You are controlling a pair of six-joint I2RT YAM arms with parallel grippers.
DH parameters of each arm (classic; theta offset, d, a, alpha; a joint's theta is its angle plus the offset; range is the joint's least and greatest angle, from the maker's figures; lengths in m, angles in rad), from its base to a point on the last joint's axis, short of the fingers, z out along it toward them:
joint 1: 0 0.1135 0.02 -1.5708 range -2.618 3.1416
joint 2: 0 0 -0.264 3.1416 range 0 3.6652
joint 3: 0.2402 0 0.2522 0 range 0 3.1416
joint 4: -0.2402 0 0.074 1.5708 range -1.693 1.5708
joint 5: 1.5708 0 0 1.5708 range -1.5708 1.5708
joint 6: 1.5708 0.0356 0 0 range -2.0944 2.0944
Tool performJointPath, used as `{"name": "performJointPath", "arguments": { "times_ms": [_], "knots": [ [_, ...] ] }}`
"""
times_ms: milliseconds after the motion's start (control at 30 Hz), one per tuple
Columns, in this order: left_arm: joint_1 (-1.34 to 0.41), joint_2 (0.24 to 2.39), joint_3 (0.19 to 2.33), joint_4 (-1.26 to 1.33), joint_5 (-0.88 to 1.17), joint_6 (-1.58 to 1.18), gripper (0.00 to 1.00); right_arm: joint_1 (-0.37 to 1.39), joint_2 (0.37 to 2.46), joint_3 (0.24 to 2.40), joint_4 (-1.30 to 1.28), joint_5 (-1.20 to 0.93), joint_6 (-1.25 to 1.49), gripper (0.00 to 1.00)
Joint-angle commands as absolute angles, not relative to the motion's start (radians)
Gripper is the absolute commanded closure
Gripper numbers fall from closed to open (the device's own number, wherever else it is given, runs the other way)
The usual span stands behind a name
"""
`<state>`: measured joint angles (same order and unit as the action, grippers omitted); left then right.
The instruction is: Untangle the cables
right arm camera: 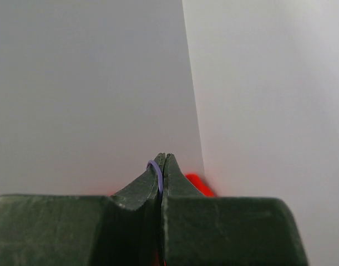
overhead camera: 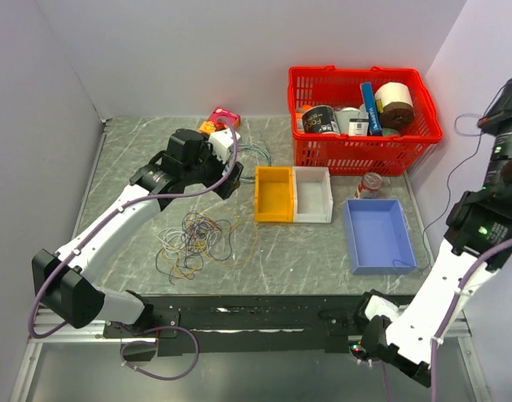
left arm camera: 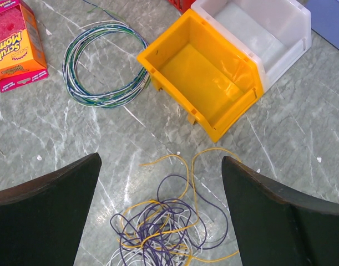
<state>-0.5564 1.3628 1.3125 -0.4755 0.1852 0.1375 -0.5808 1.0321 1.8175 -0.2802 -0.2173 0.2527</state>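
Because the cables lie beneath and slightly behind your open left tool, while your right tool pinches a purple strand well apart, lead left.

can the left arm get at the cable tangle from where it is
Probably yes: the left pincer is open over the cables, with nothing lying between them.

Grey marbled tabletop, plain pale walls, perhaps lilac-tinted.
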Motion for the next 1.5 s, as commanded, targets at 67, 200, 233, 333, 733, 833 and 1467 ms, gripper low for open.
{"name": "performJointPath", "arguments": {
  "times_ms": [67, 200, 233, 333, 733, 833, 1467],
  "knots": [
    [-0.549, 1.331, 1.301, -0.436, 0.187, 0.141, 0.04, -0.586, 0.966, 1.476, -0.157, -0.239, 0.293, 1.0],
    [-0.549, 1.327, 1.304, -0.445, 0.183, 0.147, 0.04, -0.586, 1.012, 1.518, -0.192, -0.251, 0.298, 1.0],
    [-0.549, 1.327, 1.304, -0.443, 0.183, 0.149, 0.04, -0.583, 1.022, 1.54, -0.218, -0.253, 0.295, 1.0],
    [-0.546, 1.321, 1.299, -0.437, 0.181, 0.146, 0.04, -0.586, 1.046, 1.597, -0.23, -0.261, 0.29, 1.0],
    [-0.541, 1.322, 1.305, -0.436, 0.184, 0.147, 0.04, -0.554, 1.092, 1.733, -0.291, -0.272, 0.281, 1.0],
    [-0.54, 1.325, 1.305, -0.43, 0.189, 0.144, 0.04, -0.552, 1.082, 1.787, -0.301, -0.273, 0.273, 1.0],
    [-0.531, 1.304, 1.285, -0.425, 0.173, 0.153, 0.04, -0.503, 1.028, 1.507, -0.229, -0.288, 0.239, 1.0]
  ]
}}
